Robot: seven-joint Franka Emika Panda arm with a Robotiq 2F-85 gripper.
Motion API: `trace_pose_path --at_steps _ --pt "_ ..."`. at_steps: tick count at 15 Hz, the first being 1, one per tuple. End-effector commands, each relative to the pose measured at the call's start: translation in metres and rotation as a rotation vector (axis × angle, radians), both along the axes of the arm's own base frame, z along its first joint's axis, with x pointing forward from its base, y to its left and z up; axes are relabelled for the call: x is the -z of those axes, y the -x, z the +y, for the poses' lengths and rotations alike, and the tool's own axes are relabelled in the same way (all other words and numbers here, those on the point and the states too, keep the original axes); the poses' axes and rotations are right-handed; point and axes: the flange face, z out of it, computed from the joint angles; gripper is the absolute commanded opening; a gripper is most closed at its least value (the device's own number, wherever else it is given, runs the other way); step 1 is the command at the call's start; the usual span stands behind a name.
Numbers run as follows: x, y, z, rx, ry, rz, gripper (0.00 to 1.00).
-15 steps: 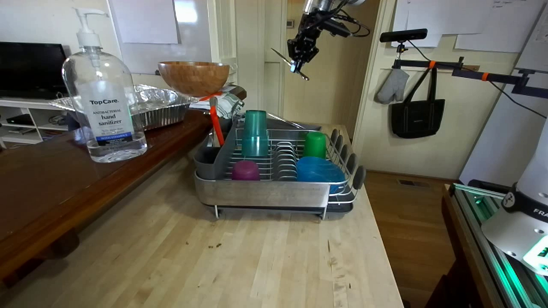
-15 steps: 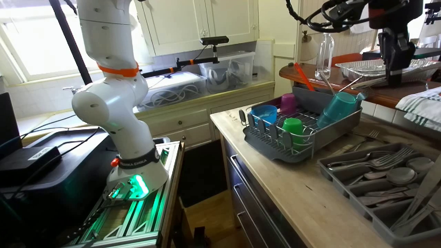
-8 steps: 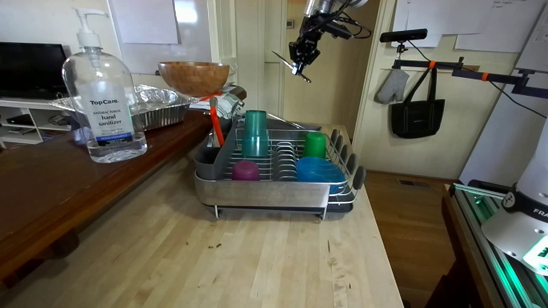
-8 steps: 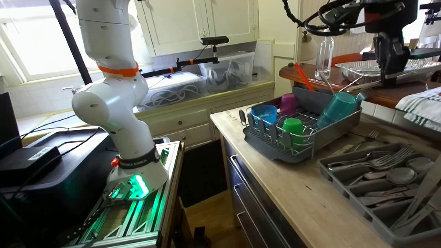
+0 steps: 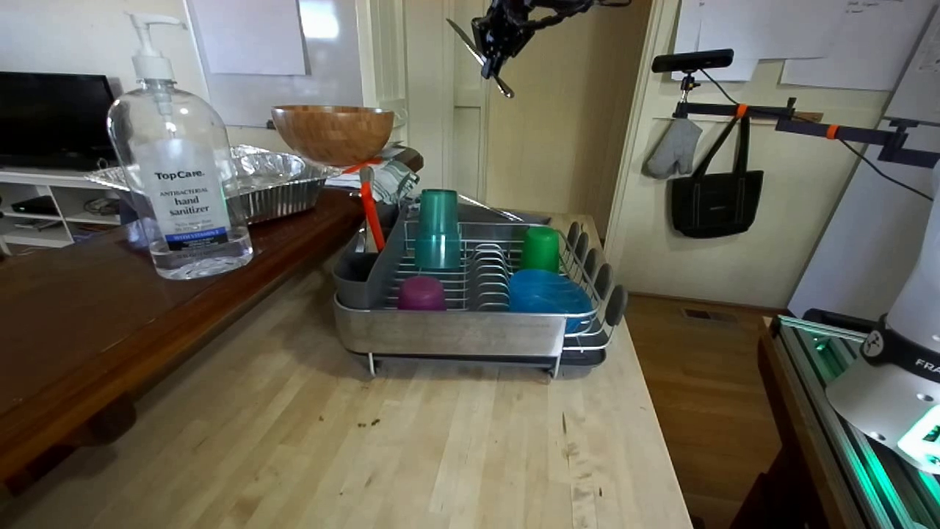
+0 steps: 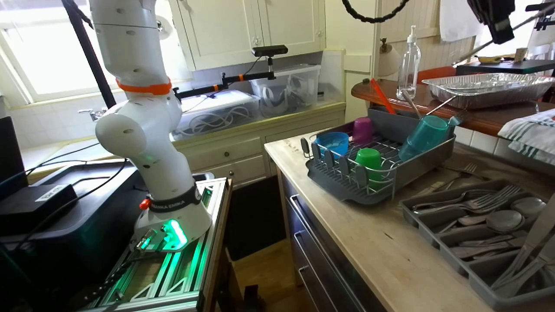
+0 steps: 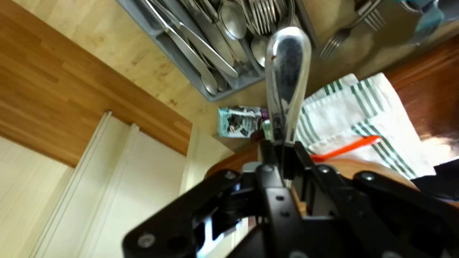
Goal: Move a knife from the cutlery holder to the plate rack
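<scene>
Task object: knife (image 7: 288,71), pinched in the gripper (image 7: 281,148), fingers clamped on it around mid-length. Wrist view: its broad, rounded metal handle end juts past the fingertips toward the top of the picture; the rest runs back between the fingers, mostly hidden. In both exterior views it crosses the jaws at a slant, an end poking out each side; in an exterior view the blade end points upper left, handle end lower right. Knife is up in the air, apart from the plate rack (image 5: 455,334) and the cutlery holder (image 5: 351,292), the dark grey caddy at the rack's end with an orange-red handle (image 5: 371,213) standing in it. Text: clear pump bottle (image 5: 172,191) reads "TopCare", "ANTIBACTERIAL hand sanitizer", blue strip (image 5: 194,240) "WITH VITAMIN E". Black band (image 6: 177,203) on the robot base (image 6: 195,225): "FRANKA EMIKA"; in an exterior view the frame edge cuts it to "FRA". Black box (image 6: 13,212) has a white sticker (image 6: 51,193), print too small. Packet (image 7: 238,122) beside the striped towel (image 7: 358,114): printed, blurred. White sheet (image 5: 852,51), upper right: faint scribbles, illegible.
</scene>
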Motion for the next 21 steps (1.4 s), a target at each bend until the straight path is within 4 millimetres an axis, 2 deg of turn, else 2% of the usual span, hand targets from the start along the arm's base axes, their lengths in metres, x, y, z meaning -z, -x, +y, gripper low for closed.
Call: trace_pose_path --at_steps 1,3,6,9,12,13,15,18,19,21 --pt "-0.04 0.004 0.06 -0.025 0.095 -0.069 0.04" --pt "-0.047 0.005 0.087 -0.06 0.118 -0.082 0.04" --pt "-0.033 0.001 0.122 -0.118 0.099 -0.054 0.04" --pt "0.011 -0.014 0.147 -0.134 0.079 0.04 0.04" --pt "0.035 -0.026 0.165 -0.14 0.11 0.108 0.04" --pt "0.03 -0.017 0.157 -0.152 0.088 0.079 0.15" --pt "0.042 -0.024 0.164 -0.159 0.09 0.099 0.15" --pt "0.039 -0.027 0.165 -0.158 0.091 0.096 0.15" --pt "0.038 -0.027 0.164 -0.156 0.091 0.096 0.04" --pt "0.026 -0.017 0.193 -0.083 0.139 0.064 0.04"
